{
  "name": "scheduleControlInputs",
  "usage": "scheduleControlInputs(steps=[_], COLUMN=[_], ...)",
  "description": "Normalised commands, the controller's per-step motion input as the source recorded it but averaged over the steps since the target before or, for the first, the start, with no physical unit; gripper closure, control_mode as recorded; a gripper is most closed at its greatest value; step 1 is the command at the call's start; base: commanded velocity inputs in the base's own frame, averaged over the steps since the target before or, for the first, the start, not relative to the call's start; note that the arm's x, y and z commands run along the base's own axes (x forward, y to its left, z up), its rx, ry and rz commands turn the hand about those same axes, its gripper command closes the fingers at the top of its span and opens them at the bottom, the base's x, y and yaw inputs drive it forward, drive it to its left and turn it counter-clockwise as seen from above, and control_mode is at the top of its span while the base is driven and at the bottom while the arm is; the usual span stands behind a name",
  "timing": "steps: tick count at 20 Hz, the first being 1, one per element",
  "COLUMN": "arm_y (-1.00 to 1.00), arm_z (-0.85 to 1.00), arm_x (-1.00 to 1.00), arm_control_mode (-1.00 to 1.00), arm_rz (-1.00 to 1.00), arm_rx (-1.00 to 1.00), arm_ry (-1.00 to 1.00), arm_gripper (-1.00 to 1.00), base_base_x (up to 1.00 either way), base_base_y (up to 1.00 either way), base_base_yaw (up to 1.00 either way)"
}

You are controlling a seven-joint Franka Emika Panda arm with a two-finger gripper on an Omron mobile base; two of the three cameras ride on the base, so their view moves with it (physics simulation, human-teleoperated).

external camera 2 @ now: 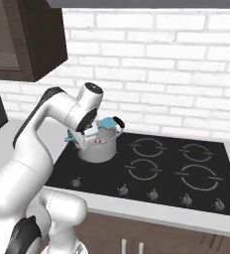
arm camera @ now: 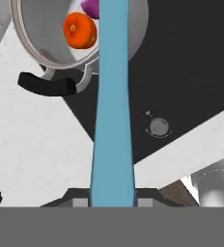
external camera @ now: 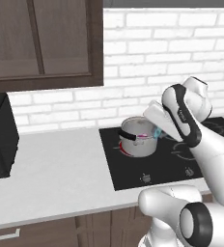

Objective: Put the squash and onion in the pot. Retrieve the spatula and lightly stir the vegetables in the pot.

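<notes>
A pale worktop (external camera: pixel 61 169) carries a black hob (external camera 2: pixel 156 171), where the steel pot (external camera: pixel 138 140) stands on the left ring, below a white brick wall (external camera 2: pixel 176 59). The robot's claw (arm camera: pixel 113 201), clamped tight on the teal spatula (arm camera: pixel 113 116), reaches its blade over the pot's rim. Inside lie an orange squash (arm camera: pixel 80 30) and the purple onion (arm camera: pixel 90 6), just beside each other.
</notes>
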Motion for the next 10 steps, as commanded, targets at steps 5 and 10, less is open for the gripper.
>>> scheduleControlInputs(steps=[5, 10], arm_y=[0.08, 0.14], arm_z=[0.10, 0.02], arm_x=[0.03, 0.00], arm_control_mode=[-1.00, -1.00], arm_rz=[-0.27, -0.05], arm_rx=[0.26, 0.08], arm_ry=[-0.02, 0.00], arm_gripper=[1.00, 1.00], base_base_x=[0.00, 0.00], base_base_y=[0.00, 0.00], base_base_yaw=[0.00, 0.00])
